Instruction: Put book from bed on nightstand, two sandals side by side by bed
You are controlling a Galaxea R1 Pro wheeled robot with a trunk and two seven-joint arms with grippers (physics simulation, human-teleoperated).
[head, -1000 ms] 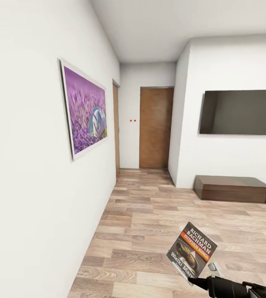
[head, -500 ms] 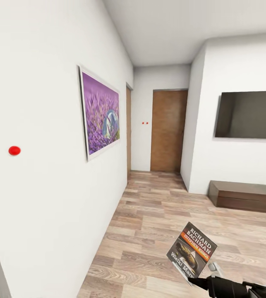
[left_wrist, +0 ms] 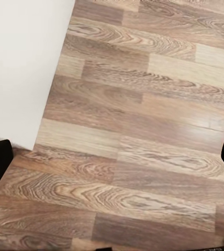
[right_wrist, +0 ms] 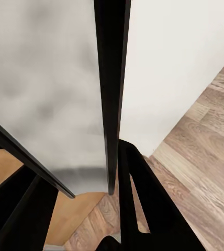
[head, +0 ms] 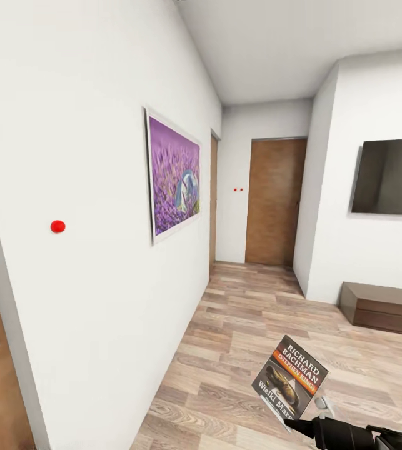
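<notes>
Right gripper [head: 297, 425] is clamped on the lower corner of the book [head: 291, 382], a Richard Bachman paperback that stands tilted above the fingers with its cover facing the head camera; in the right wrist view the book's pale page block, with a dark cover on each side, fills the wide gap between the two black fingers [right_wrist: 143, 209], which suggests a grip across its thickness. Beyond the gripper lies wood plank floor [head: 257, 325]; off to its left a white wall carries a purple flower picture [head: 174, 182], farther ahead are two brown doors [head: 274, 201], and away to its right hang the black wall TV [head: 391, 178] and, below it, a long low dark bench [head: 385, 307]. No bed or nightstand shows, so the step in hand looks like carrying the book toward one. A corner hold on a paperback could let it swing or slip, so turns of the base should be smooth and the wrist held level. The left gripper [left_wrist: 112, 157] points down at bare floor, its fingertips wide apart and holding nothing.
</notes>
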